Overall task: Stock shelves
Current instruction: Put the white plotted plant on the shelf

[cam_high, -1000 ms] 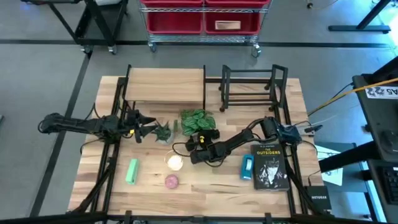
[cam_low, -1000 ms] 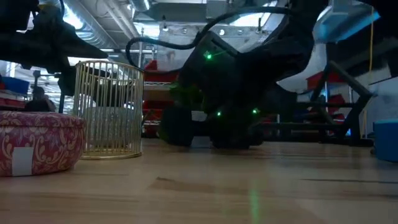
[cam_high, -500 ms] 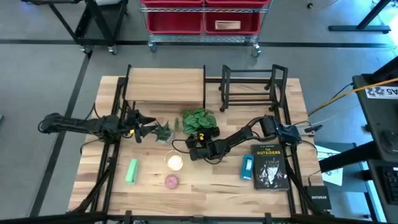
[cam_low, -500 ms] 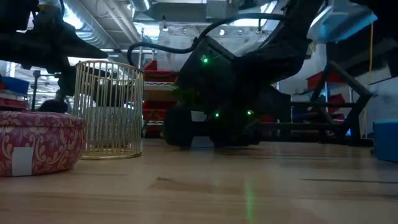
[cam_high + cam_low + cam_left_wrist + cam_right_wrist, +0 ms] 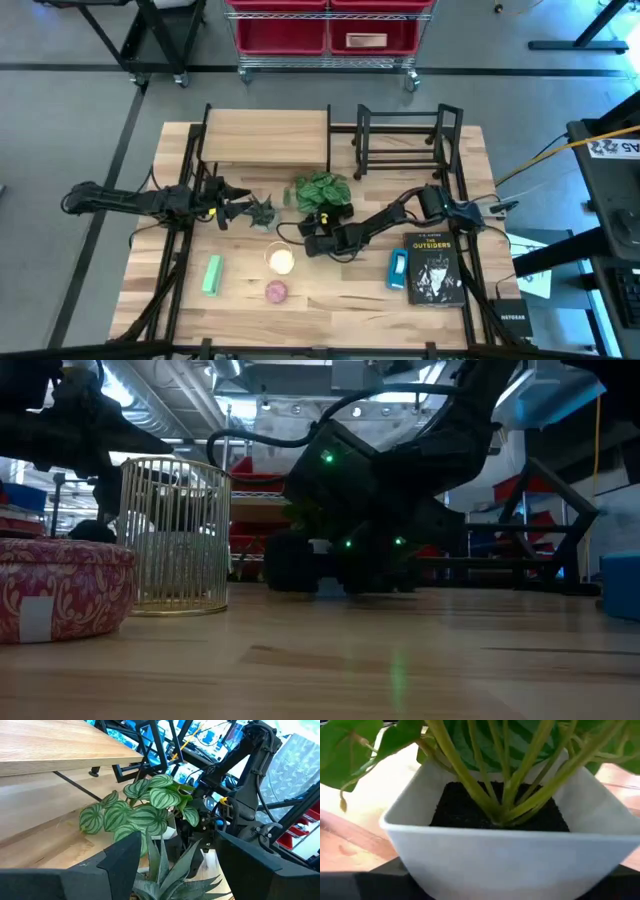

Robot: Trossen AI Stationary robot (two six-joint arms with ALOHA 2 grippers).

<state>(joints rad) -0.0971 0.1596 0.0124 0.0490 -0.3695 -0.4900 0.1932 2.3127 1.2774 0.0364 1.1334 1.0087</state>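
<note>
**Potted plant gripped at table centre, shelves at the far edge**

The right hand [image 5: 322, 228] is closed on a white pot [image 5: 510, 845] holding a striped green plant [image 5: 320, 191], near the middle of the table [image 5: 340, 290]. In the right wrist view, the pot's wall is seen pressed between the hand's dark fingers [image 5: 365, 882], with dark soil and pale stems above. The left hand [image 5: 243, 209] is held just beside a small spiky plant [image 5: 263, 211]; its fingers [image 5: 122, 857] are spread with the spiky leaves between them.

The wood-topped shelf [image 5: 266, 138] and the black metal rack [image 5: 405, 140] are set side by side along the table's far edge. A book [image 5: 436, 267], a gold wire basket [image 5: 175, 535] and a patterned round tin [image 5: 60, 588] are also seen.
</note>
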